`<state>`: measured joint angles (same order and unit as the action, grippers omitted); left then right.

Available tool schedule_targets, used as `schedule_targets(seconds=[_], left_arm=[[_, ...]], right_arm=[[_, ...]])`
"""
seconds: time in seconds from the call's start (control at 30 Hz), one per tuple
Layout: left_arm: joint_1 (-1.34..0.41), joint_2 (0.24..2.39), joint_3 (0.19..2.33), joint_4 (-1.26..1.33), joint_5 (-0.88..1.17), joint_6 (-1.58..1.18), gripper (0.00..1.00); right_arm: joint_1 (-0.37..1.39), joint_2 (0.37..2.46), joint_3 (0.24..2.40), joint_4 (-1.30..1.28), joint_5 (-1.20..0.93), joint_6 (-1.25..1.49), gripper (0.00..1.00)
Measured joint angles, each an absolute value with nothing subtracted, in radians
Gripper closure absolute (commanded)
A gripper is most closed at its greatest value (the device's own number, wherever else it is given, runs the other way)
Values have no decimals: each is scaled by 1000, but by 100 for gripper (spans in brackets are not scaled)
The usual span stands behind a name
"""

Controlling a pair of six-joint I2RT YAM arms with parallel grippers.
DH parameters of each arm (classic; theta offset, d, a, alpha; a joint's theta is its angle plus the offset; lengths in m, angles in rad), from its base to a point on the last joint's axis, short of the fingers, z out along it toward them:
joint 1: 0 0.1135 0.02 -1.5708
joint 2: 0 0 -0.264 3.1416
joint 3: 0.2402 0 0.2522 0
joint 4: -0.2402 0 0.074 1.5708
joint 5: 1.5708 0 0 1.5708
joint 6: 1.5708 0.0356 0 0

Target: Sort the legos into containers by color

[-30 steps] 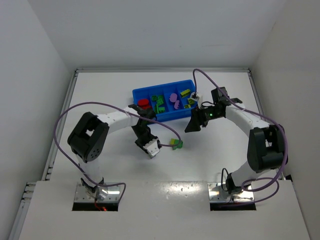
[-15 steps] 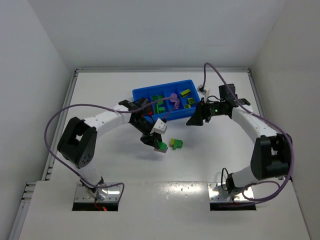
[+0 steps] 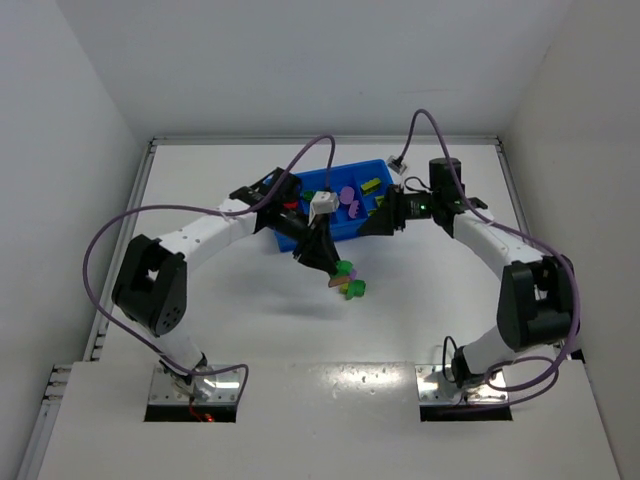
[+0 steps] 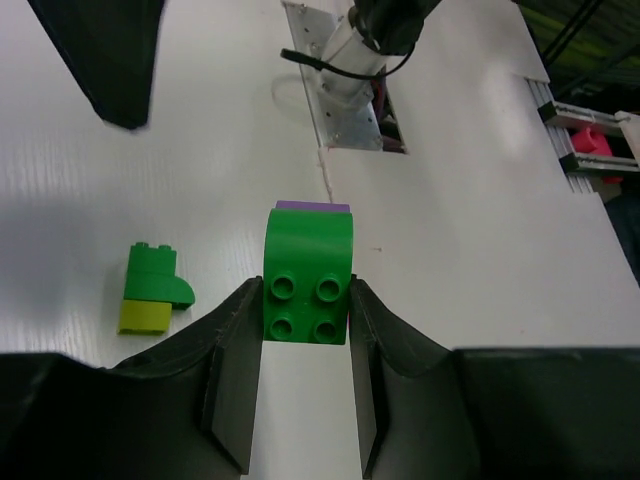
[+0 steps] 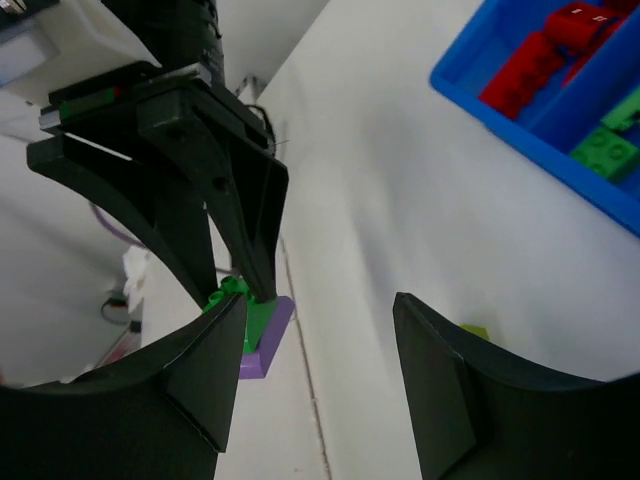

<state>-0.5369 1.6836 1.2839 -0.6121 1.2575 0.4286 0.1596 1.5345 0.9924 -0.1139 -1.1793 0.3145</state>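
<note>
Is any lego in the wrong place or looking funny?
A green-and-yellow lego stack lies loose on the table, outside the blue tray. The green brick clamped in the left jaws has a purple piece stuck to it. Both mix two colors, not yet sorted.

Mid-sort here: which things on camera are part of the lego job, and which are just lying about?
Job: green-and-purple stack in left claw; green-and-yellow stack on the table; blue tray; red bricks in it; open right claw.
Not the job: purple cables; metal base plates.
</note>
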Motion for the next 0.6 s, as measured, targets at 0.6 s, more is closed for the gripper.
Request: schedule_targets(seconds=[0.6], left_arm=[[-424, 1692, 1388, -456, 1201, 166, 100]], right_arm=[[273, 1576, 1056, -284, -1318, 149, 16]])
